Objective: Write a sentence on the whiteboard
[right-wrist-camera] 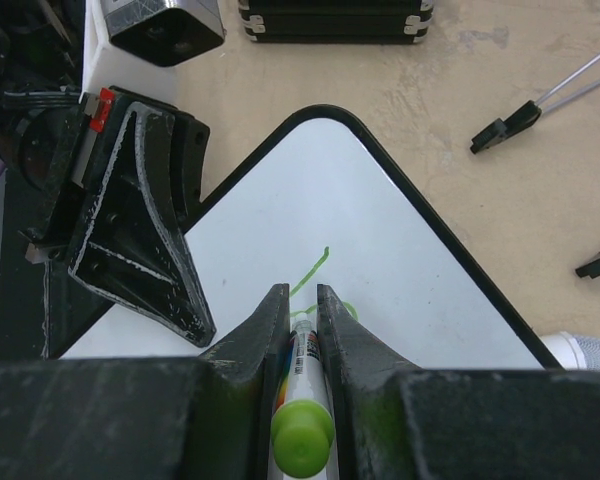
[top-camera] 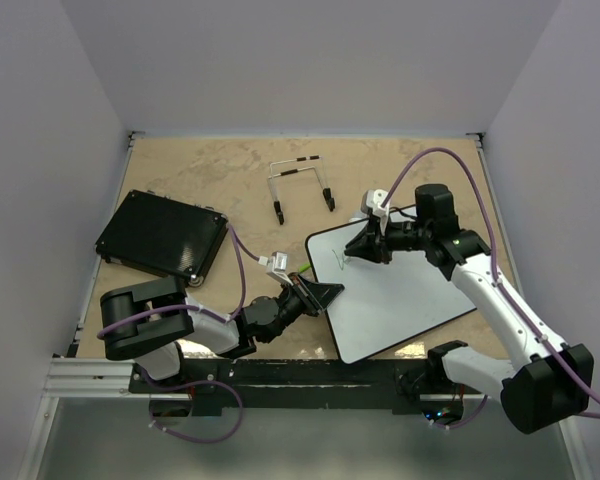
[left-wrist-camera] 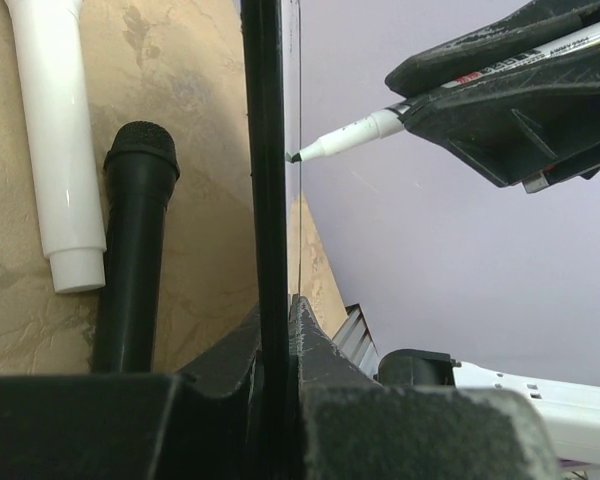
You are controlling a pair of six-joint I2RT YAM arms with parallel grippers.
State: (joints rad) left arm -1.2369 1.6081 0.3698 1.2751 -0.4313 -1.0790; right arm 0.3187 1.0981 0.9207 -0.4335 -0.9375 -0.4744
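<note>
A beige, marbled bench carries the whiteboard [top-camera: 400, 300], a glossy white rectangle with a thin black frame and rounded corners. It lies at an angle on the near right part of the bench, one corner toward the near edge. The left gripper [top-camera: 318, 295] has its rough black triangular fingers [left-wrist-camera: 230, 360] clamped on the board's left frame edge. The right gripper [right-wrist-camera: 302, 300] is clenched around a white marker [right-wrist-camera: 302, 370] with a round green cap, its tip at the board close to the far left corner. There the sentence [right-wrist-camera: 318, 268] is only a thin green stroke with a small loop. A black hard case [top-camera: 160, 235] sits by the left edge. A bent wire frame [top-camera: 300, 185] lies toward the far edge. A smooth white microphone [left-wrist-camera: 55, 150] and a black microphone [left-wrist-camera: 135, 240] rest side by side on the bench.
</note>
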